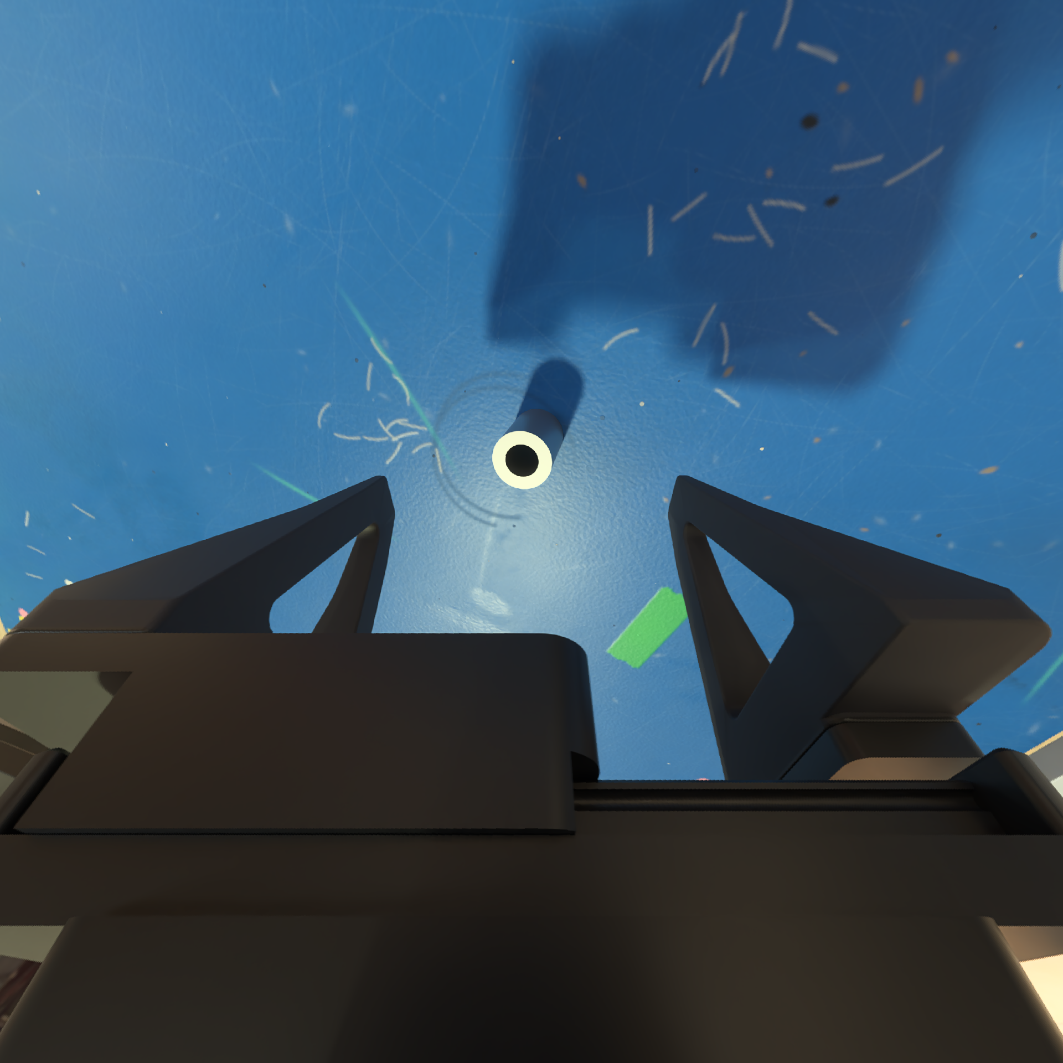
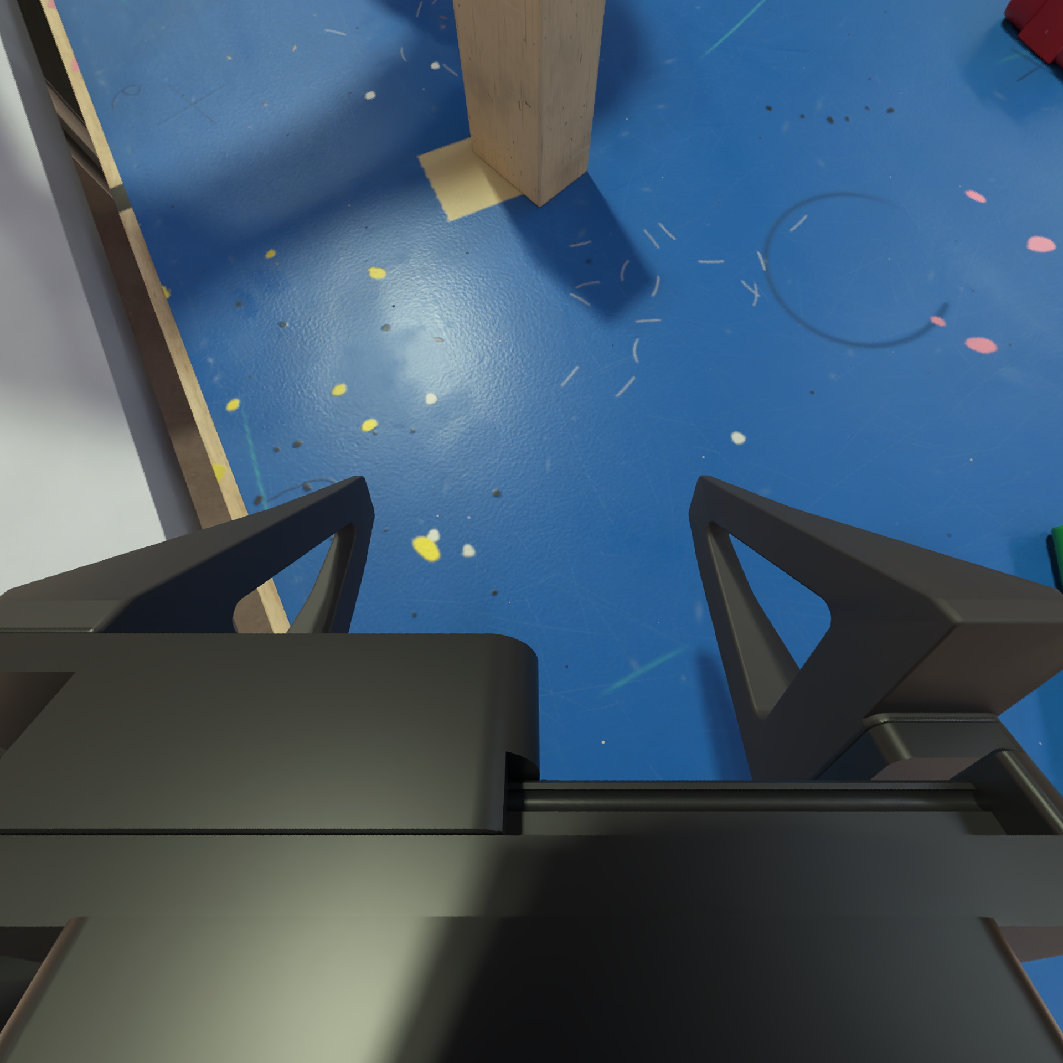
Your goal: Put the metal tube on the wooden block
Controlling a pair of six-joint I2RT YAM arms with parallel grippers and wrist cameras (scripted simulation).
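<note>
Left wrist view: left gripper (image 1: 530, 483) points down at the blue surface (image 1: 172, 230), jaws wide and holding nothing. The metal tube (image 1: 532, 446) stands upright on the surface just beyond the fingertips, roughly centred in the gap but slightly toward the left finger, not touched by either. It is seen almost end-on: pale rim, dark bore, a short stretch of grey wall behind, and its short shadow running away and slightly to the right. A large blurred shadow covers the far right of the surface. A green strip of tape (image 1: 647, 630) lies flat near the inner edge of the right finger (partly hidden by it). Right wrist view: right gripper (image 2: 530, 486) also has jaws wide and empty, above bare speckled surface. The wooden block (image 2: 529, 98) stands upright at the far centre, its top cut off by the frame, its base on the corner of a tan tape patch (image 2: 460, 184). The surface's wooden edge (image 2: 172, 356) runs along the left. A red object (image 2: 1038, 29) sits at the far right corner and a green object (image 2: 1057, 555) at the right edge, both cropped. The tube appears only in the left view, the block only in the right.
</note>
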